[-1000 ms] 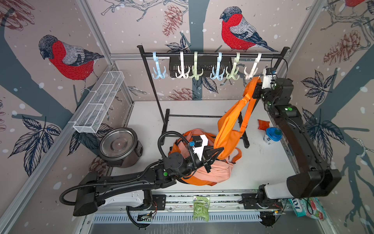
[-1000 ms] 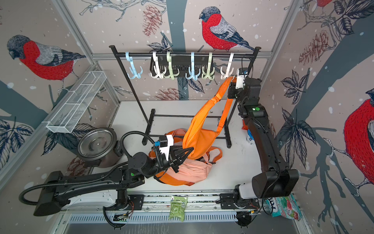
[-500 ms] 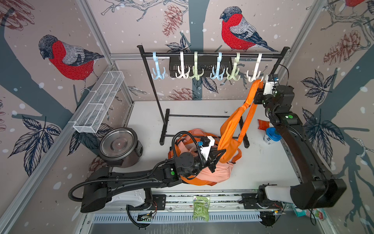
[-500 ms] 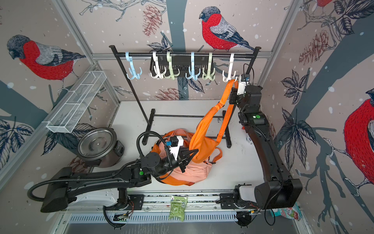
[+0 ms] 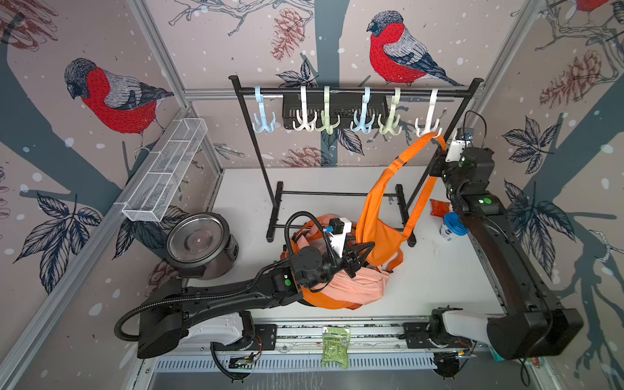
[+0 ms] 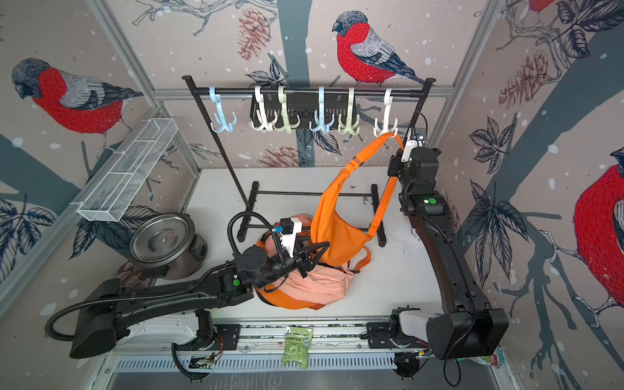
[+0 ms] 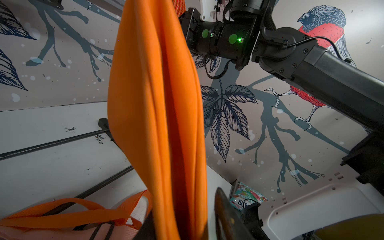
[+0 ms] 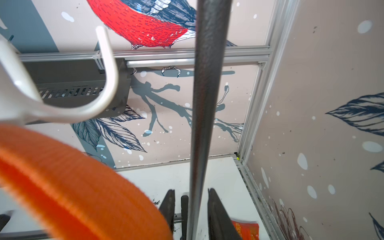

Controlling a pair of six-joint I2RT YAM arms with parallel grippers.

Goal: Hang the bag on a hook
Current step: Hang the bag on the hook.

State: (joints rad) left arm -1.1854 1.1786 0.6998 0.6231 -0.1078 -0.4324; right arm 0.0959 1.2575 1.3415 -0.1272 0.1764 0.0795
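At the left of both top views a white wire basket (image 5: pixel 165 169) is fixed to the wall. Below it a steel rice cooker (image 5: pixel 200 242) is set at the left edge of the counter (image 5: pixel 439 280). A black garment rack (image 5: pixel 337 92) is stood across the back of the counter, and six plastic hooks (image 5: pixel 326 114) are hung along its bar.

In the lower middle a peach backpack (image 5: pixel 351 288) with orange trim is laid on the counter, and the left arm (image 5: pixel 219 297) is stretched over it. A green packet (image 5: pixel 335 346) is laid on the front rail at bottom centre.

The left fingers (image 5: pixel 362 252) are seen parted. In the left wrist view the lower body of the orange bag (image 5: pixel 380 216) is passed between them, with a sliver of gap beside one finger, so the fabric is not clamped.

The bag is hung in the air right of centre, its body just in front of the rack's feet. Its strap (image 5: pixel 410 148) is run up towards the upper right. The top of the strap loop is placed just under the white hook (image 5: pixel 428 123), the last one at the right end of the bar. In the right wrist view the strap is shown beneath the hook's prong, not over it.

The right fingers (image 8: pixel 212 199) are seen a little apart at the tips, with the rack's post visible in the gap beyond. The blurred strap is run up against one of them, and whether it is pinched cannot be told.

At the right edge of the counter a red packet (image 5: pixel 439 207) and a blue-lidded cup (image 5: pixel 452 229) are set just beside the right arm (image 5: pixel 499 243).
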